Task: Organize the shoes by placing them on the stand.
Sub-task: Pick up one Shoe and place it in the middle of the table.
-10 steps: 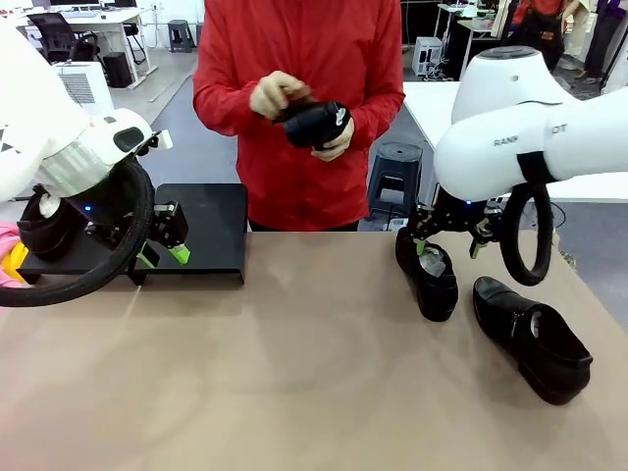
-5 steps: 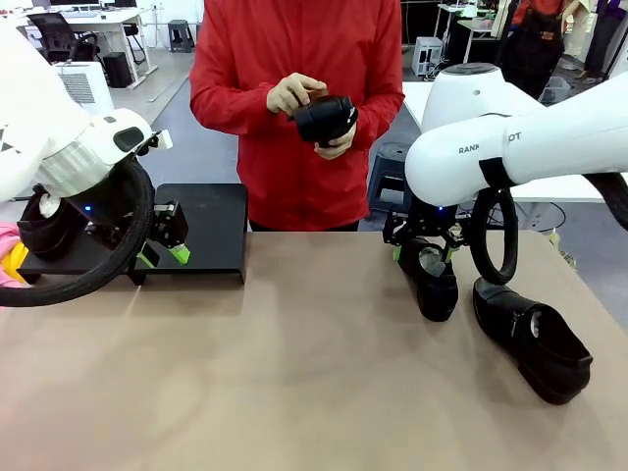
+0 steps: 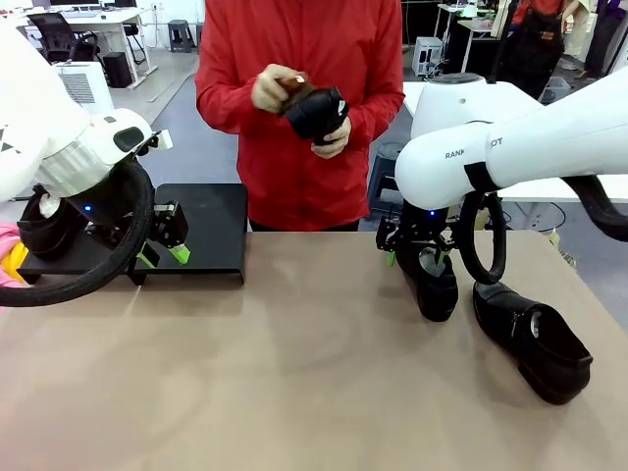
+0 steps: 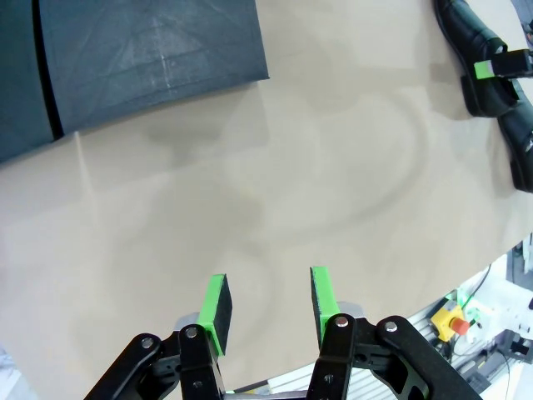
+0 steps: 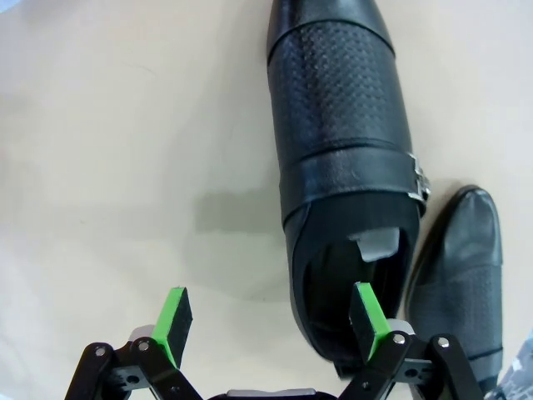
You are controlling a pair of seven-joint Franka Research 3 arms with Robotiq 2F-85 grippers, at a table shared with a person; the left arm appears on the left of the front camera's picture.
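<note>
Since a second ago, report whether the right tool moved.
Yes. The right tool slid toward picture left, now above the heel end of the glossy black leather shoe, which stayed put.

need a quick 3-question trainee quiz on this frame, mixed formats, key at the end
1. True or false: the right claw is shut on the shoe below it.
2. Counting that shoe, how many shoes lie directly on the table? A) one B) two C) four
3. Fill in: the person holds a black ____ in one hand.
Key: 1. False, its jaws stand wide open. 2. B, the second shoe lies beside it. 3. Shoe, namely the raised shoe.
</note>
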